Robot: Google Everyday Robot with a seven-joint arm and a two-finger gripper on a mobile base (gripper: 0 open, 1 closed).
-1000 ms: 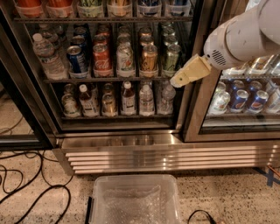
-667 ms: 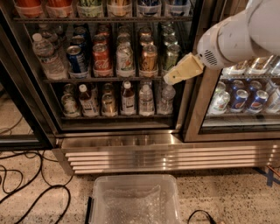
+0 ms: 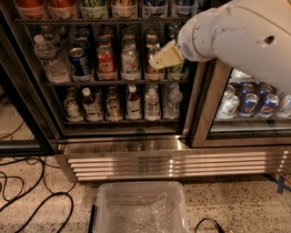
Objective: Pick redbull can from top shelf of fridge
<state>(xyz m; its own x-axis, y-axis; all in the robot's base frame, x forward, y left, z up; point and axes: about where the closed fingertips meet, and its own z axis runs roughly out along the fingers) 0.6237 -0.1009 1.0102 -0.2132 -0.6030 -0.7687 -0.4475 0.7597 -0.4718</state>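
The fridge (image 3: 195,113) fills the view, with its left door open. The top shelf (image 3: 91,21) is a thin black rail near the top edge, lined with clear trays. Only the lower parts of its cans show. Blue-and-silver ones that may be the redbull can (image 3: 155,6) stand at the right end. My gripper (image 3: 164,57) hangs on the white arm (image 3: 241,36) coming in from the upper right. It sits below the top shelf, in front of the right-hand cans of the middle shelf, and holds nothing that I can see.
The middle shelf holds a water bottle (image 3: 50,59), a Pepsi can (image 3: 81,61) and a red cola can (image 3: 105,61). Bottles stand below. Pepsi cans (image 3: 249,103) sit behind the right glass door. A clear plastic bin (image 3: 141,207) and black cables (image 3: 27,182) lie on the floor by the steel grille (image 3: 173,164).
The arm has swung left and up, so the gripper has moved from beside the shelf's right end to in front of the middle-shelf cans. The arm looms larger in view.
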